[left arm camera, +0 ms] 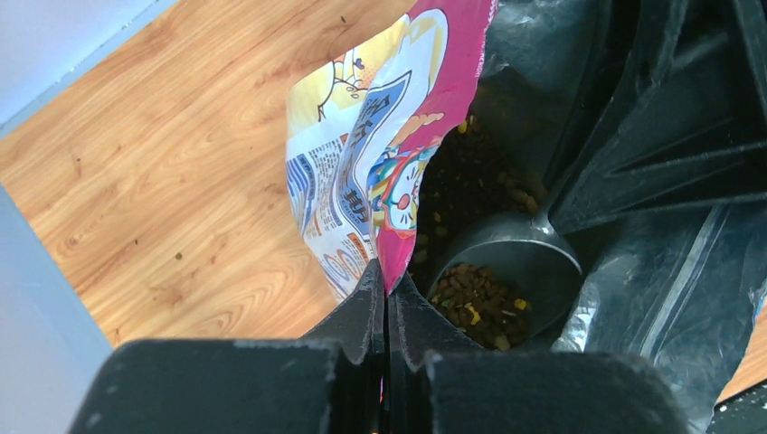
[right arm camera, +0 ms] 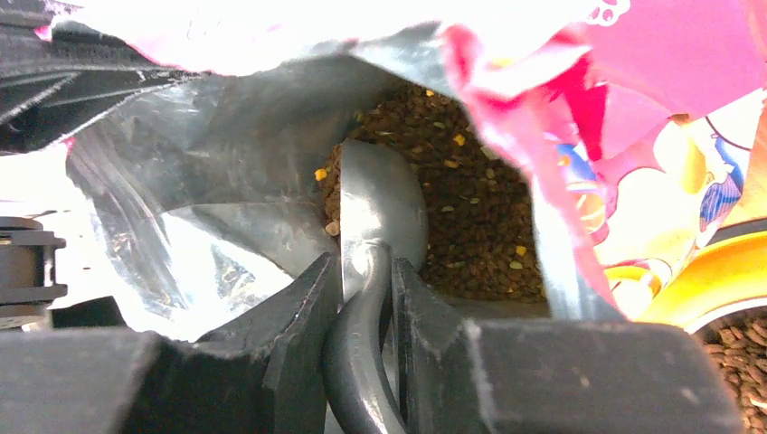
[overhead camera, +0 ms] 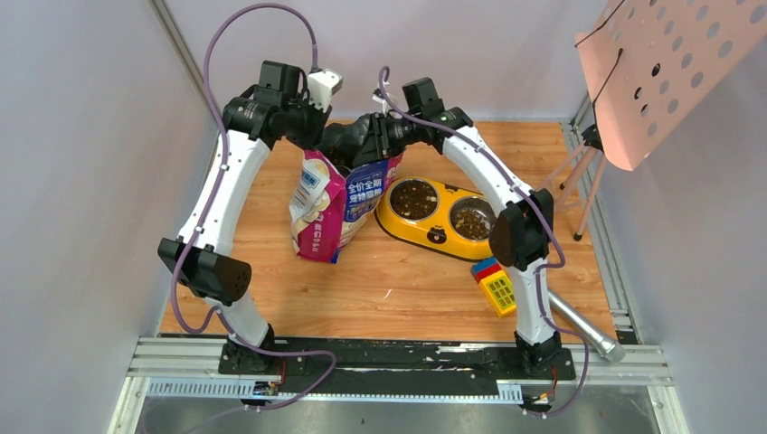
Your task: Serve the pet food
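Observation:
The blue-and-magenta cat food bag (overhead camera: 335, 203) stands open on the wooden table. My left gripper (left arm camera: 386, 282) is shut on the bag's magenta top edge (left arm camera: 398, 244) and holds it open. My right gripper (right arm camera: 366, 267) is shut on the handle of the grey metal scoop (right arm camera: 380, 203), whose bowl is down inside the bag. Brown kibble (right arm camera: 470, 208) fills the bag's bottom. In the left wrist view the scoop (left arm camera: 534, 253) holds some kibble (left arm camera: 479, 303). From above both grippers meet over the bag's mouth (overhead camera: 357, 140).
The yellow double-bowl feeder (overhead camera: 439, 237) sits right of the bag, kibble in both bowls (overhead camera: 414, 199). A colourful toy block (overhead camera: 494, 285) and a metal tube (overhead camera: 583, 327) lie at front right. A pink perforated panel (overhead camera: 674, 63) on a stand is at far right.

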